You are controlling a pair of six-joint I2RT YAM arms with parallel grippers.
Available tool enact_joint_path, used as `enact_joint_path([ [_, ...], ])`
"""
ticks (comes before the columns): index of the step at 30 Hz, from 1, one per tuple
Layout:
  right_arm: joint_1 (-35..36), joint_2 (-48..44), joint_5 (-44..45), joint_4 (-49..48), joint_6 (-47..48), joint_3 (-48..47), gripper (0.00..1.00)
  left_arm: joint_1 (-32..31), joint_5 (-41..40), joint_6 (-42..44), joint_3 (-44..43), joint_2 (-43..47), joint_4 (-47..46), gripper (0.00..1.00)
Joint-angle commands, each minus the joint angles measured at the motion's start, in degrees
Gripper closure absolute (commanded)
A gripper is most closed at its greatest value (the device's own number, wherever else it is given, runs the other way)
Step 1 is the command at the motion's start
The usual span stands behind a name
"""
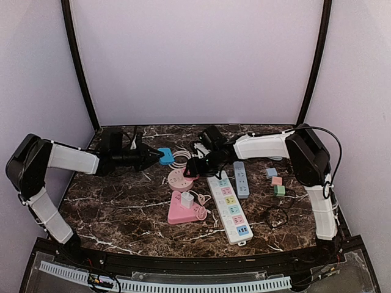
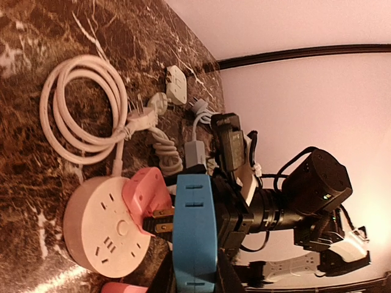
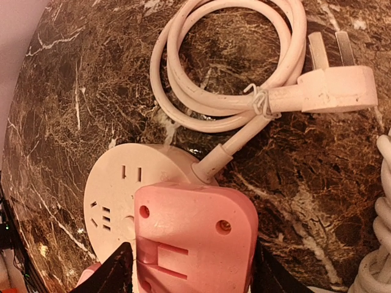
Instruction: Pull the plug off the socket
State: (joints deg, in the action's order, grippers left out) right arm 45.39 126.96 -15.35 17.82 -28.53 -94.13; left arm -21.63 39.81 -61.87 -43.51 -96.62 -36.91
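My left gripper is shut on a blue socket block and holds it above the table at the back centre. My right gripper is shut on a pink plug, with a black finger pressed on each side. The blue block's two brass prongs are bare and point toward the plug. In the top view plug and block are a short way apart. The plug hangs over a round pink-white socket disc.
The disc's coiled white cord lies behind it. A pink triangular socket with a white plug, a long white power strip and a grey-blue strip lie centre-right. Small cubes sit further right. Loose white plugs lie at the back.
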Motion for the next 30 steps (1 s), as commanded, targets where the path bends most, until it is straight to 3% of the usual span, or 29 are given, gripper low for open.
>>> enact_joint_path([
  [1,0.59,-2.42,-1.95,1.6,0.17,0.17,0.36,0.23,-15.35,18.68,-9.45,6.3,36.07,1.0],
  [6,0.33,-3.12,-2.89,0.56,-0.23,0.52,0.29,0.27,-34.53,28.06,-21.09,5.25,61.23,1.0],
  [16,-0.25,-4.68,-2.99,-0.28,-0.12,1.95,0.24,0.49,-59.15,36.58,-33.8,-4.96,77.73,0.97],
  [24,-0.3,-5.03,-3.45,-0.99,-0.4,2.61,0.24,0.53,-63.21,38.66,-40.87,-13.74,82.39,0.97],
  [30,-0.55,-5.23,-3.53,-0.87,-0.23,2.72,0.24,0.53,-61.94,38.61,-41.66,-15.89,82.56,0.87],
])
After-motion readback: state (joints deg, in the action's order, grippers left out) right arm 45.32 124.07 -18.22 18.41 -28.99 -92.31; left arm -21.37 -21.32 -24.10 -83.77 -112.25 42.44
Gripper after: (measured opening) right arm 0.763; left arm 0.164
